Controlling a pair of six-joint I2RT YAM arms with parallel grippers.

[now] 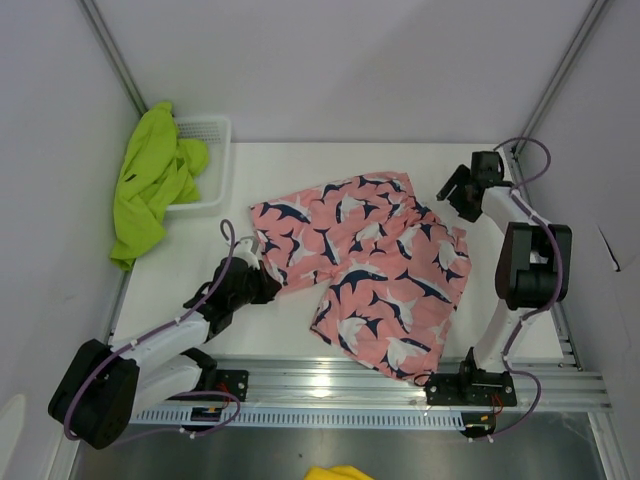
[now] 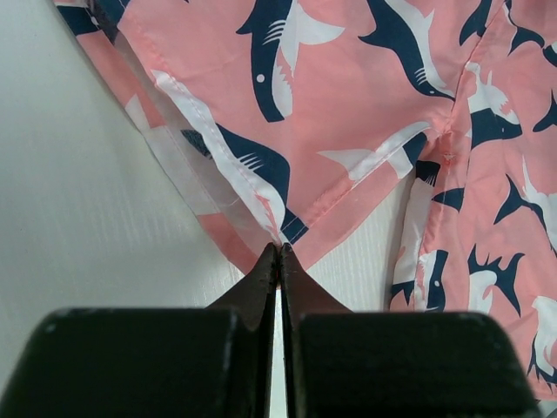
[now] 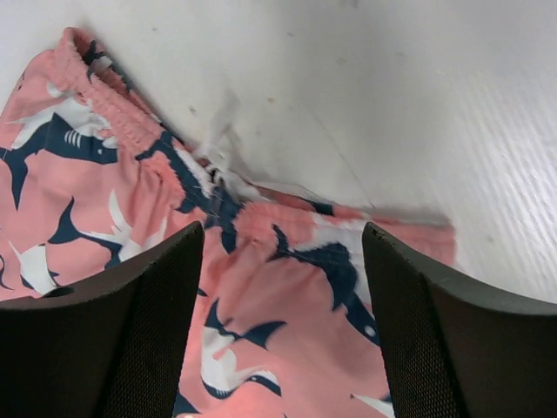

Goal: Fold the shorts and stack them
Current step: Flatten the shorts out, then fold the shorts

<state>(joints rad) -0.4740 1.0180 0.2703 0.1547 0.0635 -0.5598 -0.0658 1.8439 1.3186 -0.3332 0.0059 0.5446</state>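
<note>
The pink shorts [image 1: 365, 265] with navy-and-white sharks lie spread flat on the white table [image 1: 300, 165]. My left gripper [image 1: 262, 280] sits at their left leg hem. In the left wrist view its jaws [image 2: 280, 249] are shut, pinching the hem corner of the pink shorts [image 2: 348, 113]. My right gripper [image 1: 455, 190] hovers by the shorts' upper right corner. It stands open [image 3: 283, 287] over the gathered waistband [image 3: 113, 122], holding nothing. The lime green shorts [image 1: 150, 185] hang crumpled over the basket's left side at the back left.
A white mesh basket [image 1: 215, 150] stands at the table's back left corner under the green shorts. A metal rail [image 1: 350, 385] runs along the near edge by the arm bases. Grey walls close in the left, back and right. Something yellow [image 1: 335, 472] shows below the rail.
</note>
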